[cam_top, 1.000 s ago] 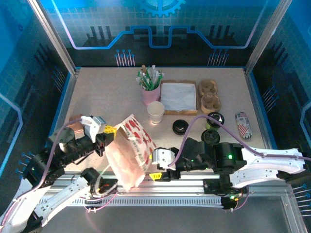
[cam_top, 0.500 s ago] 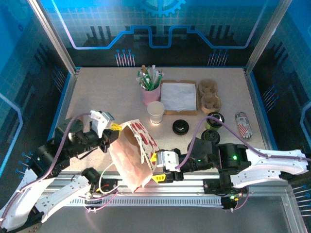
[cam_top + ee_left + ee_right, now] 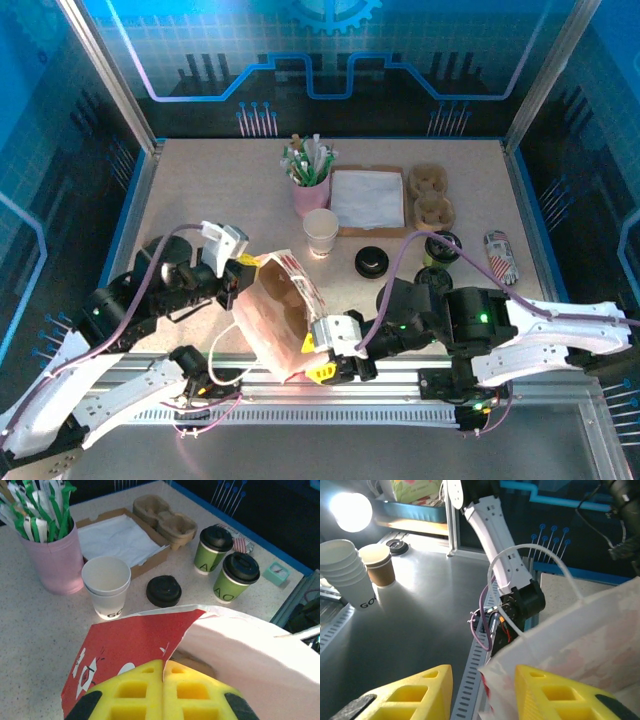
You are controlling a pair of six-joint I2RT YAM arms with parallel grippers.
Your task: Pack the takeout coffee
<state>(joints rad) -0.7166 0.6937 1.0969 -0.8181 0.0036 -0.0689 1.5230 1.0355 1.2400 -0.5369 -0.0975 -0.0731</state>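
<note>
Two nested white paper cups stand upright mid-table in front of the pink cup. A red-and-white paper bag (image 3: 285, 315) (image 3: 125, 640) (image 3: 580, 635) stands at the near edge with its mouth spread upward. My left gripper (image 3: 243, 267) (image 3: 163, 667) is shut on the bag's far-left rim, its yellow pads pressed together on the red panel. My right gripper (image 3: 325, 360) (image 3: 482, 680) is at the bag's near rim. It is open, and the bag's corner lies between its fingers (image 3: 555, 695) beside the right one.
Behind the cups are a pink cup of green-and-white sticks (image 3: 310, 180) (image 3: 55, 555), a napkin box (image 3: 368, 200) and cardboard carriers (image 3: 432, 195). A black lid (image 3: 371, 262) (image 3: 164, 590) and two lidded green cups (image 3: 214, 547) (image 3: 237, 577) sit to the right. The rail (image 3: 330, 405) runs along the near edge.
The left gripper has carried the bag's rim rightward and the bag's mouth has spread open. The right gripper has risen to the bag's near rim, and its jaws have narrowed.
</note>
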